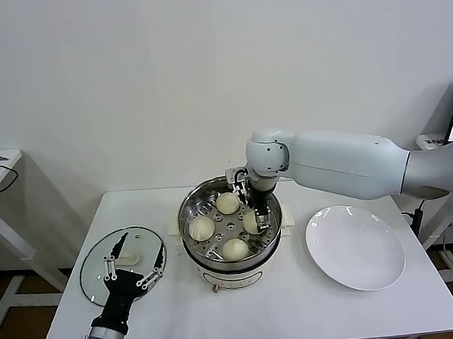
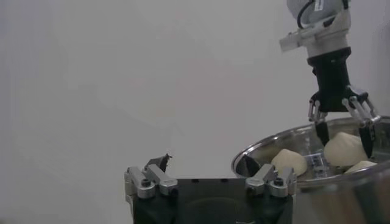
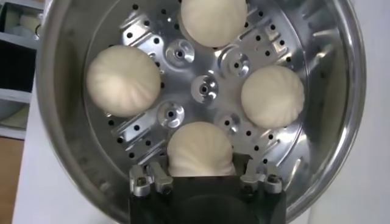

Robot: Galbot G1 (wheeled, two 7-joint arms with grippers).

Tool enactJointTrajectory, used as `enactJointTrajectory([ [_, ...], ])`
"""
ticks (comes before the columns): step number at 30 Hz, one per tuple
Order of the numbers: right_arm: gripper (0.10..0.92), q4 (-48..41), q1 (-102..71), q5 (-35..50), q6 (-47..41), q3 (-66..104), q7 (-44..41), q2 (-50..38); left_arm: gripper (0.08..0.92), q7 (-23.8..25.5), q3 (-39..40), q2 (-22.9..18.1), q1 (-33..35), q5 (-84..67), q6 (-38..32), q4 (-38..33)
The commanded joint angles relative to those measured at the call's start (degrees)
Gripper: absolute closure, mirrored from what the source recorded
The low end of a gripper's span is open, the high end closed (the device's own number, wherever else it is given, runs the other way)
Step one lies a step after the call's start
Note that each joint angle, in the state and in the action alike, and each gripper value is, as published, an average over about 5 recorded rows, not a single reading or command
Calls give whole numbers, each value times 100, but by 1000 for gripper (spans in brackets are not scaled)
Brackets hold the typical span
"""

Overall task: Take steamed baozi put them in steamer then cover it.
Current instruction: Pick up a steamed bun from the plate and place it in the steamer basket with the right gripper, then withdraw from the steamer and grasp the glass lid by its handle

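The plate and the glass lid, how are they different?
The plate is plain solid white; the glass lid is see-through with a black rim. The lid has a cream handle in its middle; the plate has none. The plate lies to the right of the steamer, the lid to its left, under the left gripper. Both are round and lie flat on the table.
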Motion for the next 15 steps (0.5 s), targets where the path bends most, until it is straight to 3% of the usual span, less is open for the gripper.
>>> enactJointTrajectory([
  [1,205,95,196,284,38,360,-116,-310,177,-4,-6,-1,25,5,1,-15],
  [10,203,560,597,859,222,1233,-420,-1645,177,-36,29,-43,103,59,8,-107],
  [15,203,887,-205,1044,693,2264,13,-2556,177,-56,16,-103,114,36,47,-117],
])
